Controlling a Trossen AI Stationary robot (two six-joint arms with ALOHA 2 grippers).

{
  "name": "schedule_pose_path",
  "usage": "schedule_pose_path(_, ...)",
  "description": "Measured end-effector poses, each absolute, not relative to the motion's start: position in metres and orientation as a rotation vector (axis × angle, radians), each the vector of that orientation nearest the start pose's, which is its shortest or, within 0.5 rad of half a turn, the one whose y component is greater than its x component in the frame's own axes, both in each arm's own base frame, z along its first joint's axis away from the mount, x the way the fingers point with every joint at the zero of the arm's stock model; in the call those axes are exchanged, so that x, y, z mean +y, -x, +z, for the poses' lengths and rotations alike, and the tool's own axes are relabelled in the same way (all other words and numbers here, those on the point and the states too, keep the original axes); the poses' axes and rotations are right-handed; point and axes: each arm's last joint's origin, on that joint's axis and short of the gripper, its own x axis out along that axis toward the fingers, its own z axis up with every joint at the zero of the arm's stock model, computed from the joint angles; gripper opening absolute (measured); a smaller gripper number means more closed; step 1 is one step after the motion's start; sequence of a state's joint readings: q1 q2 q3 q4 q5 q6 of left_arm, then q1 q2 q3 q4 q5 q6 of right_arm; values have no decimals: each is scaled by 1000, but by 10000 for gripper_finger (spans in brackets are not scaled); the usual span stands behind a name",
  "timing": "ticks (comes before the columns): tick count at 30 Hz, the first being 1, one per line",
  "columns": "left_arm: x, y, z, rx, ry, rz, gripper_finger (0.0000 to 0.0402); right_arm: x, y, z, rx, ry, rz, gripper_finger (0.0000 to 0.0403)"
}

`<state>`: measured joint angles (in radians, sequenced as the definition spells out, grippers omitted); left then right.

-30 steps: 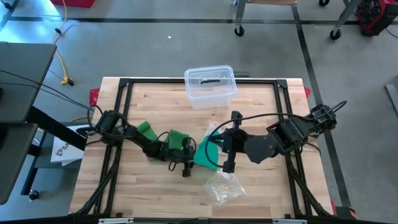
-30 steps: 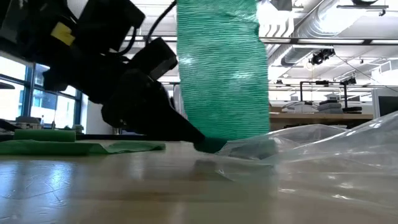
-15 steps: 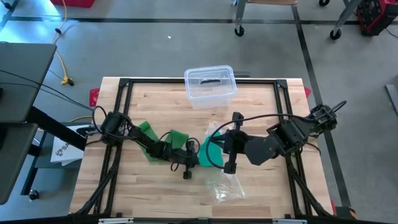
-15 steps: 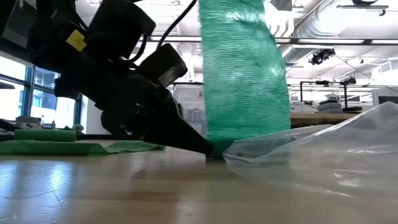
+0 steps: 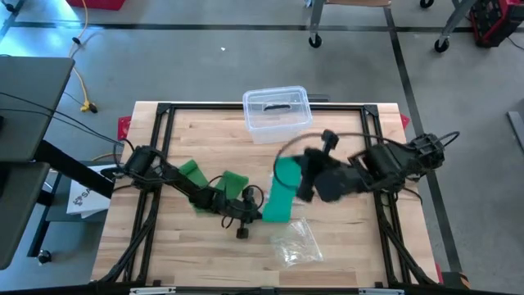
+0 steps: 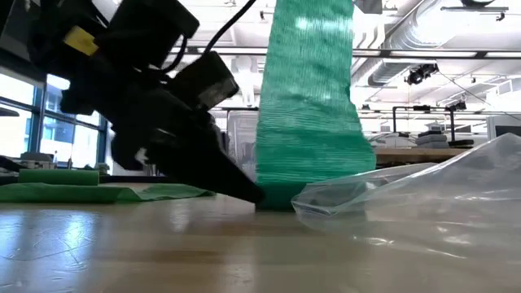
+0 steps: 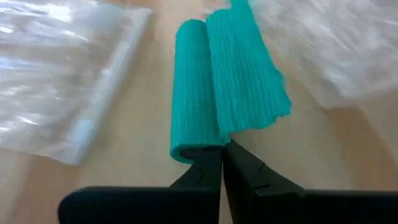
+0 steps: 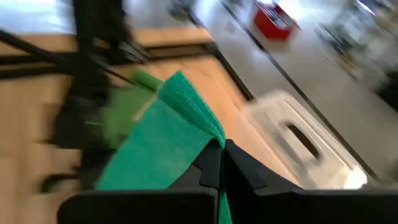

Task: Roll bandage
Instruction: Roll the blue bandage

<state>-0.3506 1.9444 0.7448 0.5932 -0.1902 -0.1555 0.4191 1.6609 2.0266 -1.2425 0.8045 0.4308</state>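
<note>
Wooden planks make up the surface [image 5: 344, 238], framed by dark rails, and most of the front strip near its edge lies bare except for a crumpled clear plastic bag [image 5: 296, 243]. At the far edge sits a clear lidded box [image 5: 277, 113], well apart from the arms. The green bandage [image 5: 281, 192] stretches across the middle as a loose strip, its lower end touching the wood beside the bag and its upper end lifted. The left gripper [image 5: 248, 206] lies low on the wood with its fingers [image 7: 208, 174] pinched closed on the bandage's near end, where the strip is folded into a short roll. The right gripper [image 5: 304, 175] holds the raised end off the surface, its fingers [image 8: 211, 163] closed on the cloth's edge. More green bandage material [image 5: 196, 174] lies toward the left side, under the left arm. Open wood remains to the right of the bag.
</note>
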Motion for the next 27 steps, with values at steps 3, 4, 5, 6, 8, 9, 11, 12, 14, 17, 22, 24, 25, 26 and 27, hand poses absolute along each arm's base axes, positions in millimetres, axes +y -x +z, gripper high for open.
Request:
schedule_pose_path(3,-120,-314,92,652,-4,-173,1,88,-292,434,682,101,-583,0)
schedule_pose_path(4,-123,-311,94,672,-5,-180,1,83,-292,431,705,113,-606,0)
schedule_pose_path(5,-125,-308,95,694,-11,-188,1,77,-293,428,727,121,-631,0)
schedule_pose_path(6,-127,-305,96,709,-17,-205,1,71,-294,424,747,124,-657,0)
schedule_pose_path(8,-134,-300,100,731,-37,-230,1,61,-298,413,787,138,-702,0)
schedule_pose_path(9,-137,-296,102,738,-44,-245,0,57,-300,406,808,148,-719,0)
schedule_pose_path(11,-144,-290,108,749,-54,-283,0,50,-304,390,860,171,-745,0)
schedule_pose_path(12,-148,-287,112,746,-60,-301,0,47,-306,380,883,180,-756,0)
schedule_pose_path(14,-156,-282,121,721,-66,-336,0,42,-310,358,933,207,-771,0)
schedule_pose_path(17,-165,-275,138,660,-64,-367,0,38,-313,324,1021,241,-751,0)
schedule_pose_path(22,-173,-265,168,541,-85,-375,0,39,-311,282,1118,213,-693,5)
schedule_pose_path(24,-173,-263,181,475,-93,-366,0,41,-311,275,1126,177,-683,18)
schedule_pose_path(25,-174,-262,188,436,-96,-360,0,42,-310,274,1125,164,-687,28)
schedule_pose_path(26,-175,-260,194,403,-103,-354,0,43,-310,274,1124,156,-685,41)
schedule_pose_path(27,-175,-259,200,364,-104,-351,0,45,-309,275,1118,147,-681,55)
